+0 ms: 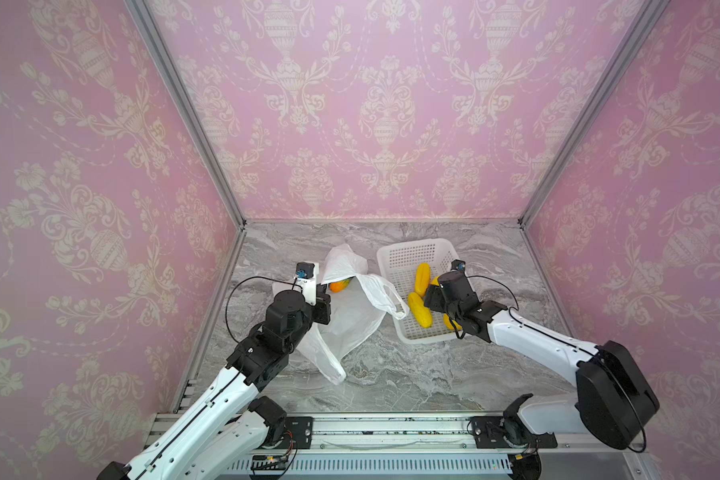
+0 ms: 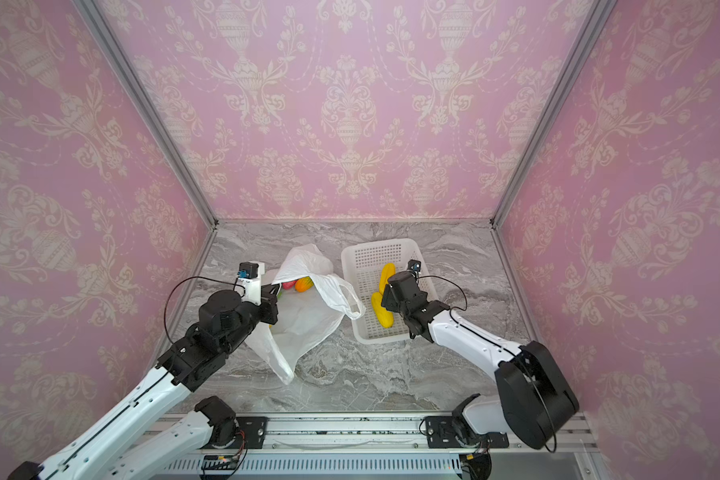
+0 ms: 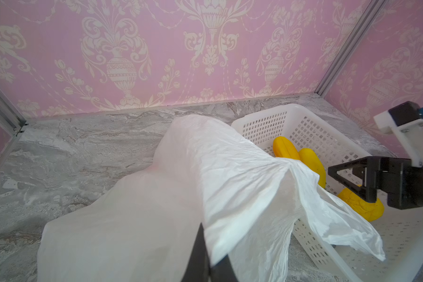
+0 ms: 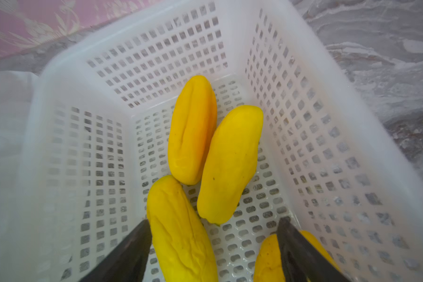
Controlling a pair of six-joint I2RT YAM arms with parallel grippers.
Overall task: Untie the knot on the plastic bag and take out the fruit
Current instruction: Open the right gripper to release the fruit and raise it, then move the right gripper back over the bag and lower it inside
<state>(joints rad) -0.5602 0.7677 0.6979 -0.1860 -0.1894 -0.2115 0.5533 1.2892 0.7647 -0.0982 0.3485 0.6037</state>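
Note:
The white plastic bag lies open on the marble table, its loop handles hanging loose; no knot shows. My left gripper is shut on the bag's rim, lifting it. In the bag's mouth sit an orange-green fruit and a red fruit. Several yellow elongated fruit lie in the white basket. My right gripper moves open above the fruit in the basket. One yellow fruit lies loose below one finger, and another lies under the other finger.
The perforated basket stands right of the bag, with one bag handle draped over its near left rim. Pink patterned walls close in the back and both sides. A metal rail carrying the arm bases runs along the front edge.

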